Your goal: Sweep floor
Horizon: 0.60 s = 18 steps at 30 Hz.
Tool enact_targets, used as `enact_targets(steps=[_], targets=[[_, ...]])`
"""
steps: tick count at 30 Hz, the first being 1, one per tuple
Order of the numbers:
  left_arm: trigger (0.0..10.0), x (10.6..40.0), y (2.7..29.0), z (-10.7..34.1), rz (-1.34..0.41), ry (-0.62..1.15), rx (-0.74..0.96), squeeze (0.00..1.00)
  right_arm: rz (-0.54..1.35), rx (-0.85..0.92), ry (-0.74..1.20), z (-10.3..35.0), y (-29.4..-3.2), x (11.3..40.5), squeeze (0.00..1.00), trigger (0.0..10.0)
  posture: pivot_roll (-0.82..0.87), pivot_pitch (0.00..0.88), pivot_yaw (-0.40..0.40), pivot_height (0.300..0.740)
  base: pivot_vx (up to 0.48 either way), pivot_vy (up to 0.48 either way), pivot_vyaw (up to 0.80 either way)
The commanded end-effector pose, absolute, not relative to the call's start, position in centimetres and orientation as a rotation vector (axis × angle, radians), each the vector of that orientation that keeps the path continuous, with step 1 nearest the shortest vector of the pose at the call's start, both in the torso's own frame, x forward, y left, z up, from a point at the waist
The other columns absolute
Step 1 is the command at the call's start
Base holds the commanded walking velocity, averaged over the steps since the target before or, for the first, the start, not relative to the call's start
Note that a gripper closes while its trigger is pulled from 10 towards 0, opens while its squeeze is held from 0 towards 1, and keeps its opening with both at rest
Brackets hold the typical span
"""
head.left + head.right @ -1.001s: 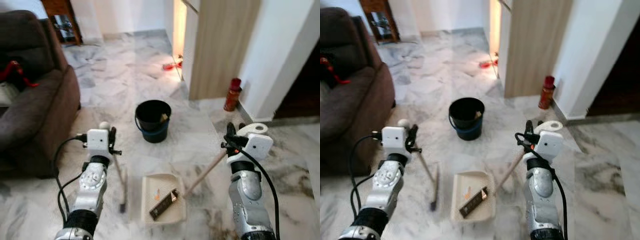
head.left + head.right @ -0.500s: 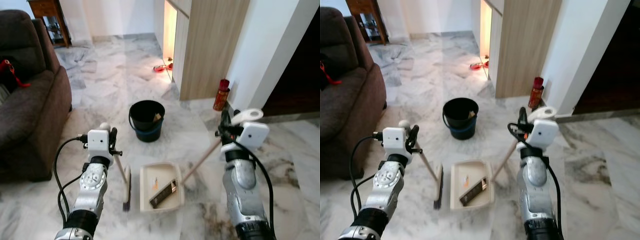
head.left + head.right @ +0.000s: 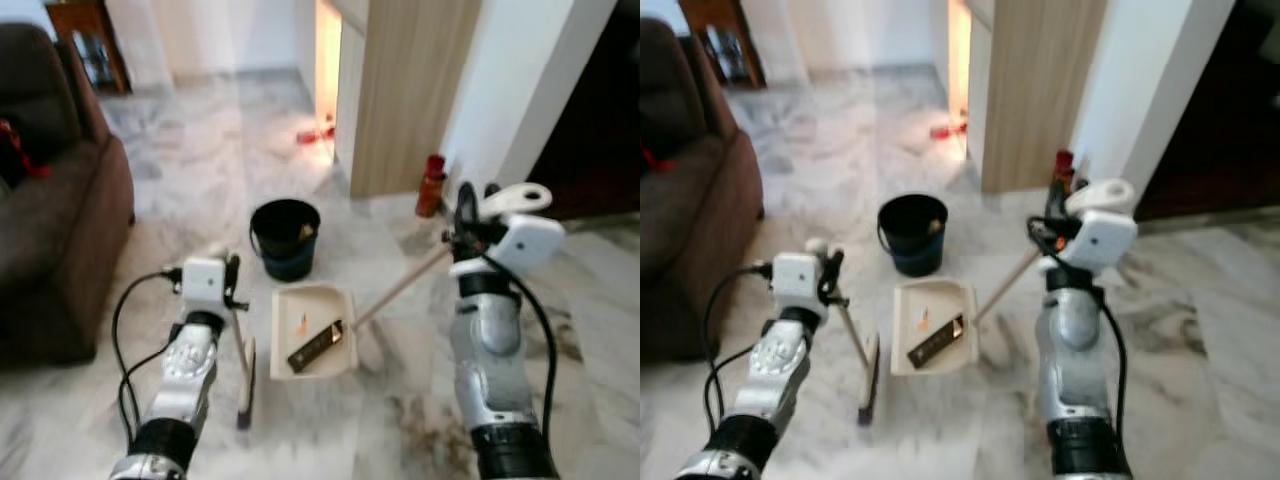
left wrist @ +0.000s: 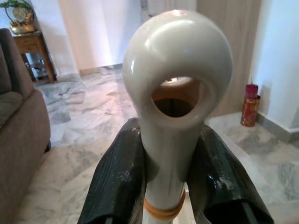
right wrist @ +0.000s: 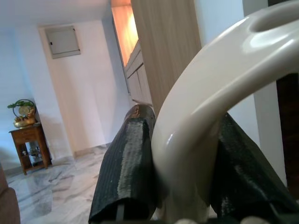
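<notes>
In the eye views, which are a little blurred, the left gripper (image 3: 232,280) is closed on the top of the broom (image 3: 243,366), whose handle slants down to the bristles on the floor (image 3: 200,150). The right gripper (image 3: 467,215) is closed on the long handle of the dustpan (image 3: 310,320), which slants down to the left. A dark object in the pan is not clear. A bucket (image 3: 285,238) stands just behind.

In the left wrist view the black fingers (image 4: 117,177) clamp the broom's ring end.

In the right wrist view the curved dustpan handle end is clamped too, cut off at the edge.

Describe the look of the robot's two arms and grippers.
Both arms are silver, jointed metal ending in black cuffs, each with a white boxy wrist block. Black cables loop beside them. The left gripper and right gripper have long black, finely ribbed fingers.
</notes>
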<state>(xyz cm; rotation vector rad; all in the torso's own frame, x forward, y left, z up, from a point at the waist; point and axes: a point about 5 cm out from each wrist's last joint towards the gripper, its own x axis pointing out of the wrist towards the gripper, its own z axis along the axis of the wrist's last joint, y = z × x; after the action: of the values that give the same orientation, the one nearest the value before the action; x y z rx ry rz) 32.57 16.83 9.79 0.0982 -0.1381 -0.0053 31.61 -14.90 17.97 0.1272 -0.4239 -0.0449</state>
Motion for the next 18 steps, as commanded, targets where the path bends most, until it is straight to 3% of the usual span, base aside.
enact_targets(steps=[1, 5, 12, 18], targets=[[10.0, 32.88, 16.74, 11.02, -0.005, -0.197, 0.114, 0.00, -0.049, 0.120, -0.488, 19.49, -15.17, 31.39, 0.00, 10.0, -0.05, 0.000, 0.031, 0.740, 0.319, 0.000, 0.44], [10.0, 32.89, 16.72, 11.03, -0.002, -0.198, 0.112, 0.00, -0.045, 0.122, -0.482, 19.44, -15.13, 31.44, 0.00, 10.0, -0.04, 0.000, 0.029, 0.740, 0.333, 0.000, 0.47], [10.0, 32.91, 16.82, 11.08, 0.006, -0.200, 0.111, 0.00, -0.024, 0.125, -0.473, 19.48, -14.77, 31.50, 0.00, 10.0, -0.04, 0.000, 0.027, 0.740, 0.335, 0.000, 0.00], [10.0, 32.88, 16.88, 11.08, 0.010, -0.201, 0.112, 0.00, -0.014, 0.121, -0.470, 19.47, -14.66, 31.48, 0.00, 10.0, -0.04, 0.000, 0.027, 0.740, 0.344, 0.000, 0.51]])
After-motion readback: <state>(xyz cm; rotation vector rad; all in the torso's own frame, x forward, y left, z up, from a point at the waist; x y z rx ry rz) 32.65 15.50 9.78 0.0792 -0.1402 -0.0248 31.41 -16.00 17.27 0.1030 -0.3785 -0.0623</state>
